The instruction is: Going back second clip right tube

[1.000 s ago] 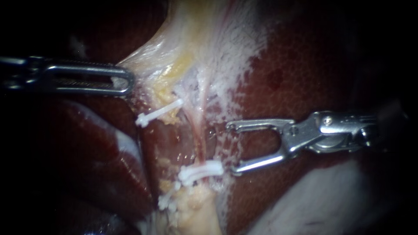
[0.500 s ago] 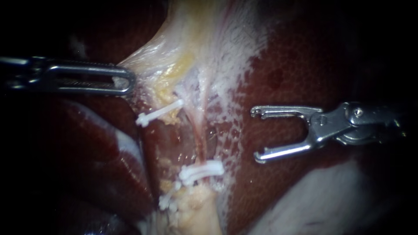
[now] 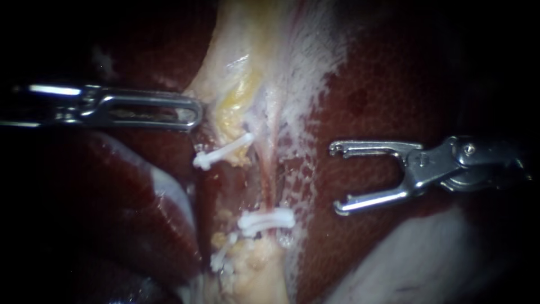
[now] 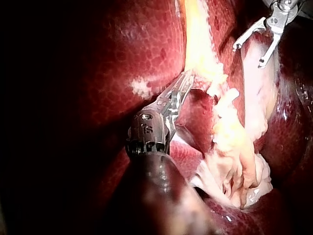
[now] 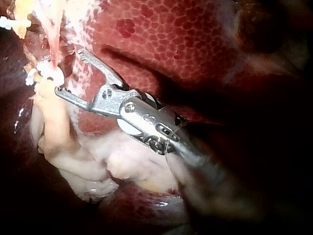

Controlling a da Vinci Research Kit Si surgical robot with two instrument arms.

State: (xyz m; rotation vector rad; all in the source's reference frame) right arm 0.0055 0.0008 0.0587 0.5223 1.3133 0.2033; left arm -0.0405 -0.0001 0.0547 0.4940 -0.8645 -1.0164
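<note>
My right instrument (image 3: 336,179), hand released and empty, hovers over the liver (image 3: 365,101) near the clip (image 3: 265,219) on the tube (image 3: 270,177); my left instrument (image 3: 197,110) grasps pale tissue (image 3: 236,73). Any sideways drift could snag that clip loose.

The only legible text in the three views is on my left instrument's metal wrist — letters that look like "IS" or "TS".
</note>
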